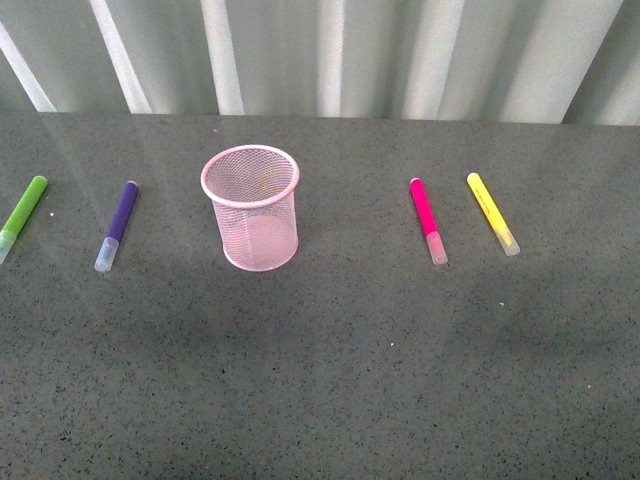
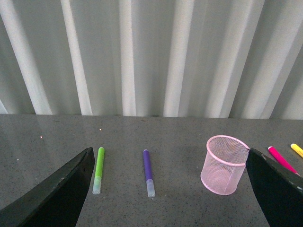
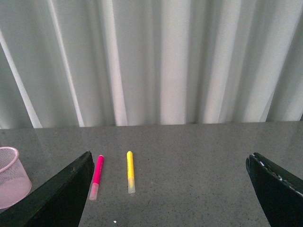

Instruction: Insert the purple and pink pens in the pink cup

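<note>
Above the table, left gripper and right gripper hover high, jaws spread wide, holding nothing.

**Matte black wedge fingers on both grippers**

Of the left gripper, only the two fingers show. They are flat, matte black wedges, broad toward the wrist and narrowing to blunt, squared tips. Their faces are smooth and plain, with a faint grey sheen along the sloping upper edges.

The right gripper has the same build, with two dark, tapering fingers and straight sloping edges. On one of them a thin lighter strip runs along the inner edge near the tip. It is flecked with tiny pale specks, too small to tell what they are.
</note>
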`<state>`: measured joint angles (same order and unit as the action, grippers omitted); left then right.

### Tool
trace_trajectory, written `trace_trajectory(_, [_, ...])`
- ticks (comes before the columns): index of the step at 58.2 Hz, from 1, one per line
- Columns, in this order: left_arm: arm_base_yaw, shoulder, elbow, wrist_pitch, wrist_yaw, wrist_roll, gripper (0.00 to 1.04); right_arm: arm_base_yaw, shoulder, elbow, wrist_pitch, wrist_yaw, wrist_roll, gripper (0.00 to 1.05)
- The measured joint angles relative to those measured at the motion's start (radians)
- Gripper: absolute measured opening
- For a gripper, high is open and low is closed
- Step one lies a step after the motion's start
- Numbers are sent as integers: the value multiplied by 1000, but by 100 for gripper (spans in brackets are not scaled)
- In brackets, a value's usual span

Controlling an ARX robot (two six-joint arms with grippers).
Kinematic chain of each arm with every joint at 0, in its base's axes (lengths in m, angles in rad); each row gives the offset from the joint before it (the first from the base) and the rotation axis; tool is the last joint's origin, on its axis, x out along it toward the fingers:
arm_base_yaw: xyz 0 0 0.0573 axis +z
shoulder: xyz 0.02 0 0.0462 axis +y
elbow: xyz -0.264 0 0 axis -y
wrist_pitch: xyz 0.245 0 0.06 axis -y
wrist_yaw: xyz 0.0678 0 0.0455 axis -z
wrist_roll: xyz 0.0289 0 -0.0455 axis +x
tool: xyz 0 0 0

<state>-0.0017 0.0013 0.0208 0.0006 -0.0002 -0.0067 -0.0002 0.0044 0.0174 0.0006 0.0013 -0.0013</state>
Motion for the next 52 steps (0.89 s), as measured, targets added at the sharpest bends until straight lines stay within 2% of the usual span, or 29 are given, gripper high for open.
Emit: trace_trajectory(52, [0,0,0,0,0,0,98,0,0,0,0,0,0,98])
